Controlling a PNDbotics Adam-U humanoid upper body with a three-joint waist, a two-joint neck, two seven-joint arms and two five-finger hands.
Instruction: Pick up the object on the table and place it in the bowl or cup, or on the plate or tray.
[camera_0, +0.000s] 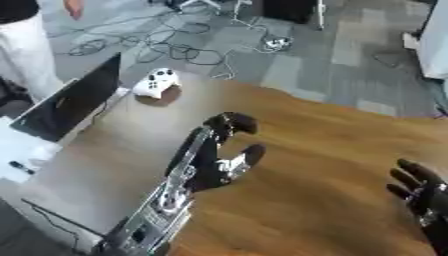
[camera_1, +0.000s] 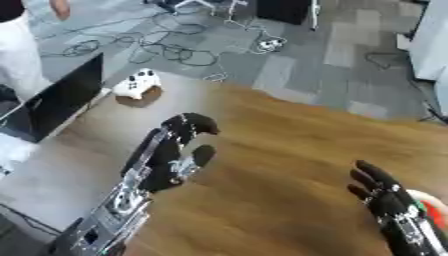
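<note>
Black fingers of the left hand (camera_0: 217, 161) are curling over at the tips above the wooden table (camera_0: 332, 150), and as far as I can make out they are closing on nothing. The right hand (camera_1: 382, 192) is hanging over the near right of the tabletop with its fingers spread and relaxed, also carrying nothing.

Judging by this, the task is looking barely begun. No bowl, cup, plate or tray is showing anywhere on the table, so I cannot tell where anything would be set down. The only small thing lying on the table is a white game controller (camera_0: 156, 82), sitting on a small round brownish pad at the far left end, well apart from both hands (whether that is the object meant, I cannot say). By the right wrist a bit of red, green and white is peeking out at the picture's edge, too little to identify.

The tabletop is smooth, warm-brown wood grain with a pale glare washing over its left part. The controller is looking like hard, glossy plastic, rounded with two grips. An open, dark laptop (camera_0: 74, 102) is standing just off the table's left edge.
</note>
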